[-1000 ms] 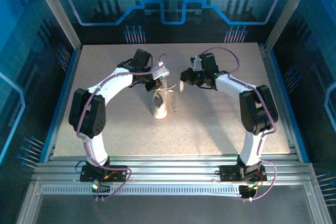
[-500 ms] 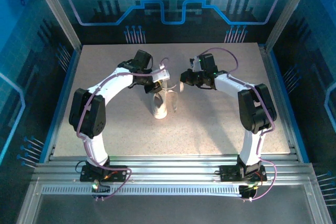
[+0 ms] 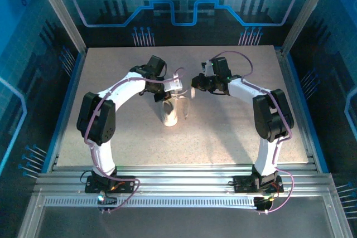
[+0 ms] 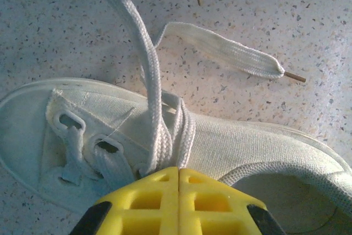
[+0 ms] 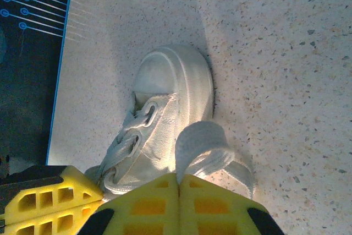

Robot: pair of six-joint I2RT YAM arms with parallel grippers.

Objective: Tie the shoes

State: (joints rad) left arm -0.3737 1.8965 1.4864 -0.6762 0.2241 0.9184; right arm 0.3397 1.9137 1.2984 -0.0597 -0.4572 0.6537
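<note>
No bow is tied yet; laces (image 4: 151, 81) are clamped in the shut left gripper (image 4: 179, 171) and right gripper (image 5: 177, 175)

Sharp, evenly lit; sneaker (image 5: 165, 103) casts soft shadow on table (image 5: 286, 81).

Speckled beige tabletop (image 3: 234, 132), fine dark flecks throughout. Blue circuit-pattern back panel (image 3: 178, 4) stands behind it. Slotted aluminium rails (image 3: 184, 185) run along the near edge.

Speckled beige tabletop (image 3: 223, 132), blue circuit-patterned walls (image 3: 178, 4), aluminium rails (image 3: 184, 179) along near edge
</note>
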